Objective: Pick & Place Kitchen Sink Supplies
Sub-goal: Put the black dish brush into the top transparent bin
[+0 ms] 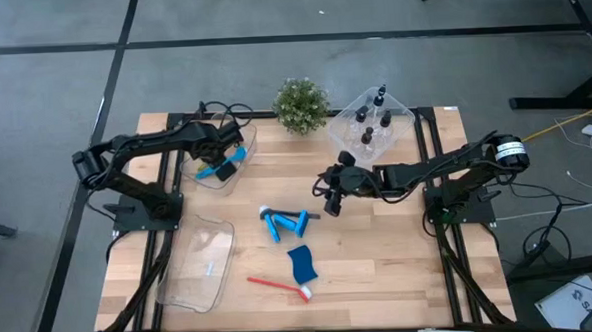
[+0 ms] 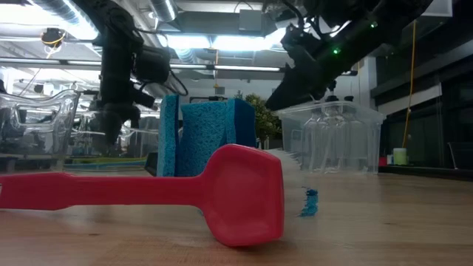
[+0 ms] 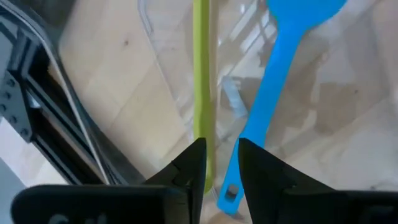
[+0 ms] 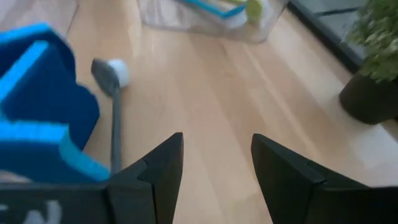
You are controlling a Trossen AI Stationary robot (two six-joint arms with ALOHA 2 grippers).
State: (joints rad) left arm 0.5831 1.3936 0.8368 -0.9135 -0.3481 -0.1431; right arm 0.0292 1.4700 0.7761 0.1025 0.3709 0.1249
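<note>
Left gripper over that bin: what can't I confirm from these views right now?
- Left gripper, left wrist view: whether the yellow-green brush is released; its end is hidden behind a finger.
- High view: the arm covers the clear bin.
- Low view: the blue sponge blocks the table behind.

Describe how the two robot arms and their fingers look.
Both are dark, jointed arms with black cables trailing along them. The left gripper has two matte black, wedge-shaped fingers. The right gripper has matching fingers; a white-and-silver ring marks that arm's elbow.
</note>
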